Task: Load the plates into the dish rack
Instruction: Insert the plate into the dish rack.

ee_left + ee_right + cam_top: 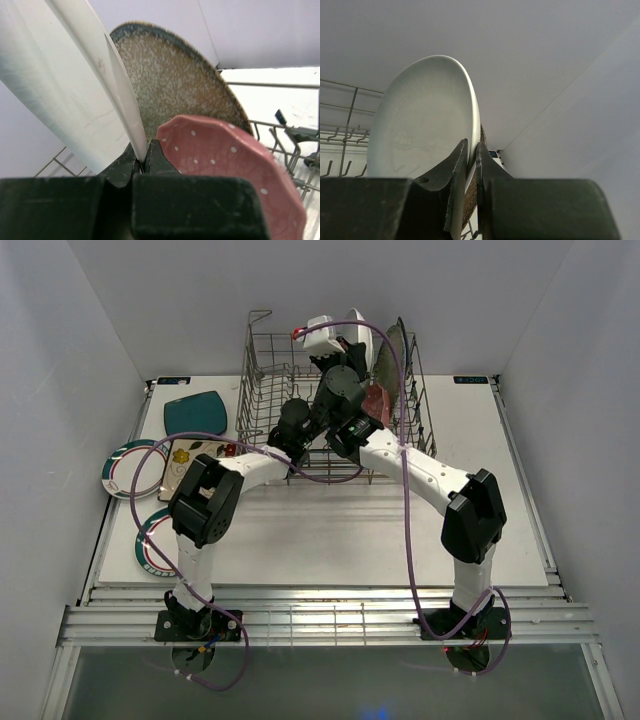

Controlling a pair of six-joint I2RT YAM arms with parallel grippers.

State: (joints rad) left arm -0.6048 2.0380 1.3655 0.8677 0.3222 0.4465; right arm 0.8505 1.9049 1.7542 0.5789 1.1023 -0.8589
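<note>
The plates look like glazed ceramic to me: stiff, weighty, slick and quick to chip on wire. I'd pinch each one across the rim and lower it gently between the tines.

The dish rack sits at the far edge of the table, with both arms reaching into it. My left gripper is clenched on the thin lip of a white plate standing on edge. A speckled plate is behind it and a pink dotted plate just beside it.

My right gripper is clamped on the rim of a pale plate. It may be the same plate, but I can't tell.

A teal square, a floral square and two rimmed rounds wait along the table's left edge.
</note>
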